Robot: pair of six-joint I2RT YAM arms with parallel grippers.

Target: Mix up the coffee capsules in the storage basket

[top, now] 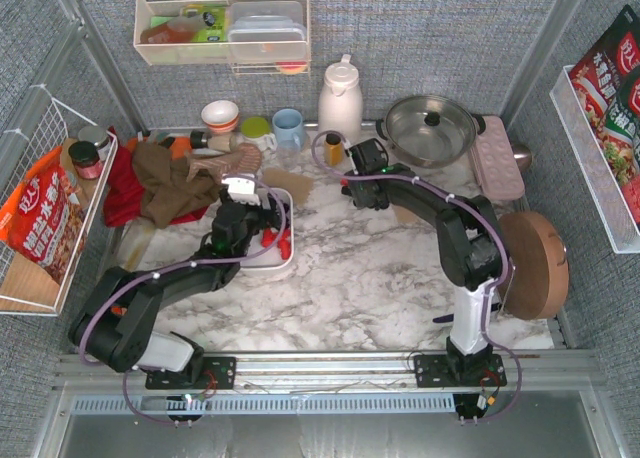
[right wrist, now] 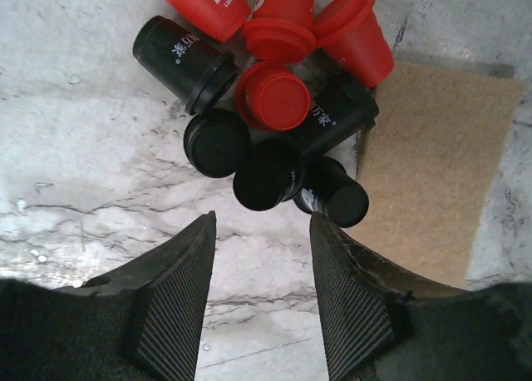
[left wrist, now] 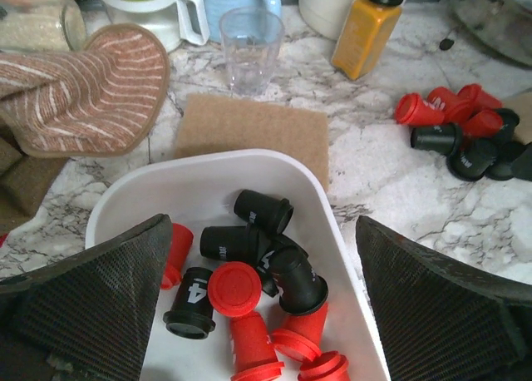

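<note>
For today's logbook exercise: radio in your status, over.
Left gripper open over storage basket, red and black capsules inside. Right gripper open above loose capsules on table. Brown mat beside that pile, nothing blocking.

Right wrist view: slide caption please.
Open right gripper aimed at red and black tapered plastic coffee capsules clustered on marbled white tabletop.

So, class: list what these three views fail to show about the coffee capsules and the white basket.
1. Top external: the storage basket is mostly covered by the left arm; its contents cannot be counted.
2. Left wrist: the left fingers and the bottom edge cut off the basket's near end.
3. Right wrist: the top edge crops the red capsules of the loose pile.
</note>
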